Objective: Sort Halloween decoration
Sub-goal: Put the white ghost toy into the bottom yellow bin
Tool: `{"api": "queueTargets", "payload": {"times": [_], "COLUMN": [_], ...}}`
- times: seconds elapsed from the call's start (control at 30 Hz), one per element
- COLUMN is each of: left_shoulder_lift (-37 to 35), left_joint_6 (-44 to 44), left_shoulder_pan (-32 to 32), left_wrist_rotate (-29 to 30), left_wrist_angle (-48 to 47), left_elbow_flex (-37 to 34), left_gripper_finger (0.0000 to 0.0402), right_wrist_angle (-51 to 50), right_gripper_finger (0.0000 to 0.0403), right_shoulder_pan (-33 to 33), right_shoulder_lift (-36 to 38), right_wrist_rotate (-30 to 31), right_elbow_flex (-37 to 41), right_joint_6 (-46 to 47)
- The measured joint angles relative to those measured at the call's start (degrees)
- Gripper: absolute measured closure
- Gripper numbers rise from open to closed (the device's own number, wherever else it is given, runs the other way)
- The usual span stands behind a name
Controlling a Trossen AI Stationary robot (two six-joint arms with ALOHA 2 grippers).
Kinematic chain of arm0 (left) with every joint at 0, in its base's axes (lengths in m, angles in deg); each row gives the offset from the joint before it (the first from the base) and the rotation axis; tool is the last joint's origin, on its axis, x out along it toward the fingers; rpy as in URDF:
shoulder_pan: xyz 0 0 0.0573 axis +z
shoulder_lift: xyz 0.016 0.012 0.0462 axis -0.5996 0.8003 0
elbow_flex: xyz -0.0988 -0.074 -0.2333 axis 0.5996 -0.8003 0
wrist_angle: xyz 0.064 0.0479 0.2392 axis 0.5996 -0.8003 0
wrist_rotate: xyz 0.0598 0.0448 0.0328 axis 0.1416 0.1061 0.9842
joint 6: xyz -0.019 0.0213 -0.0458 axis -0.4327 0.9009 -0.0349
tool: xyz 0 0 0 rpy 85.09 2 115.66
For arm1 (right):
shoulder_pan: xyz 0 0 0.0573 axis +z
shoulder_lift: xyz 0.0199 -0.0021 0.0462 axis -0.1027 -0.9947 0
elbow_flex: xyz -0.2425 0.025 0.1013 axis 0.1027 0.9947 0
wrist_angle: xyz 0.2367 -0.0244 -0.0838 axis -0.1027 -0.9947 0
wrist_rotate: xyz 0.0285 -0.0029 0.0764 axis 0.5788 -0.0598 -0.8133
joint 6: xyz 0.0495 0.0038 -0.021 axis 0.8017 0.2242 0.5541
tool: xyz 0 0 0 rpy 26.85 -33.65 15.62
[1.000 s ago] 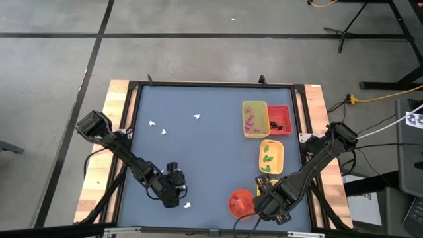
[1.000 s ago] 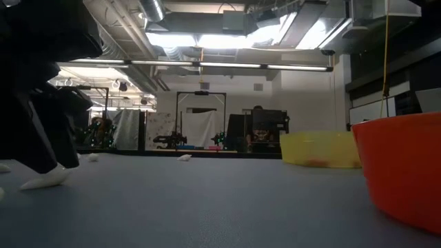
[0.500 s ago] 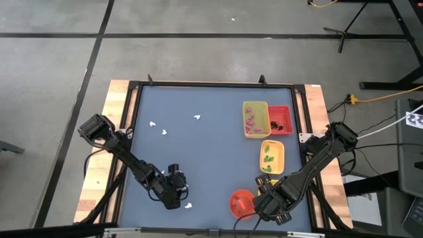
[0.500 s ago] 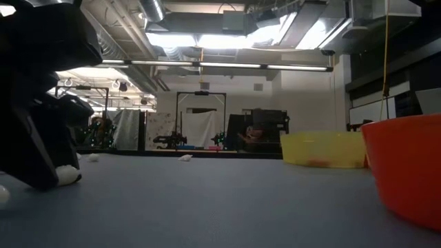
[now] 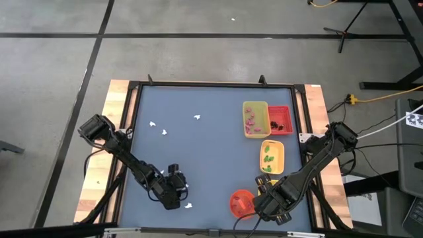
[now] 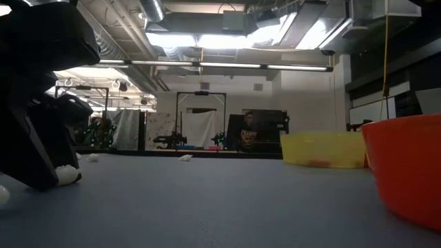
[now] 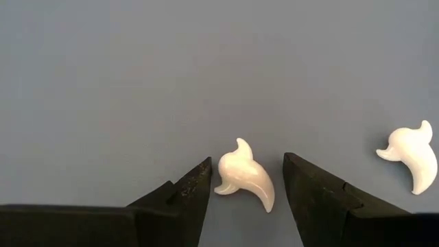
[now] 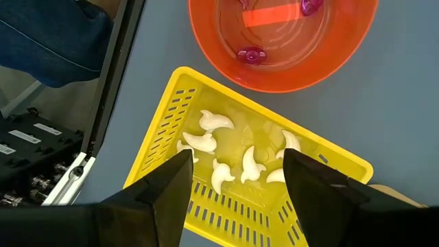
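A white ghost piece [image 7: 243,182] of the Halloween decoration lies flat on the blue table. My left gripper [image 7: 245,171] is open and low over it, one finger on either side, with a small gap to each. In the high view this gripper [image 5: 177,193] is near the table's front left. A second ghost [image 7: 408,158] lies just beside it. My right gripper [image 8: 236,165] hangs open above a yellow slotted tray [image 8: 171,137] that holds several white ghosts. It touches nothing.
An orange bowl [image 5: 241,201] with purple bits [image 8: 250,53] stands beside the right gripper. Farther back on the right stand a yellow tray [image 5: 255,119], a red tray [image 5: 279,120] and an orange-yellow tray [image 5: 271,155]. Loose ghosts [image 5: 163,131] lie at the far left.
My left gripper has sunk a little toward the table, bringing its open fingers down on either side of the ghost, then kept still. The ghost still lies on the table.
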Motion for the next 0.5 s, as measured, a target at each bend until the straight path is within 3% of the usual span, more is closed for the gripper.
{"api": "queueTargets", "payload": {"times": [0.33,0.5], "left_shoulder_lift": [0.04,0.04], "left_joint_6": [-0.04,-0.09], "left_shoulder_pan": [0.0,0.0], "left_wrist_rotate": [0.63,0.96], "left_wrist_angle": [-0.02,-0.15], "left_elbow_flex": [-0.01,-0.07], "left_gripper_finger": [0.0235,0.0257], "right_wrist_angle": [0.01,0.03], "right_gripper_finger": [0.0178,0.0178], "right_shoulder_pan": [0.0,0.01], "right_shoulder_lift": [0.0,0.0], "right_wrist_rotate": [0.03,0.04], "right_elbow_flex": [0.0,0.0], "right_joint_6": [-0.02,-0.02]}}
